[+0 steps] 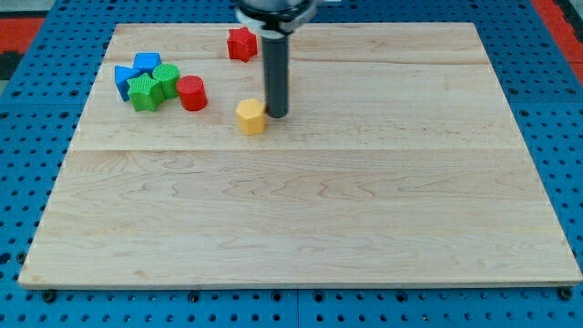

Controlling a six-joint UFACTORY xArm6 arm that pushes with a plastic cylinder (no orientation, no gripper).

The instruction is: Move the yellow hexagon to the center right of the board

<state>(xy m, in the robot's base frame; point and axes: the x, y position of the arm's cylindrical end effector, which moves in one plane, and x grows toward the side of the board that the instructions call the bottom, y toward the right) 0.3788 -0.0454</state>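
My arm carries no claw to spread or press together, only a rod [276, 73]. My tip [277, 115] rests on the tabletop [319, 210]. The yellow hexagon [250, 116] sits just to the view's left of my tip, so close that I cannot tell if they touch.

That looks like the wrong side for this step. The goal lies well off to the view's right of my tip, so pushing from here would likely send the hexagon the other way. I judge the best move is to circle round it with some clearance, passing on the view's bottom side where the wood is bare. Then I would settle at its left face and push rightward through its middle so it does not spin off.

The red star [241, 43], red cylinder [191, 93], green blocks [146, 92] and blue blocks [137, 68] lie to the upper left of my tip and should stay undisturbed.
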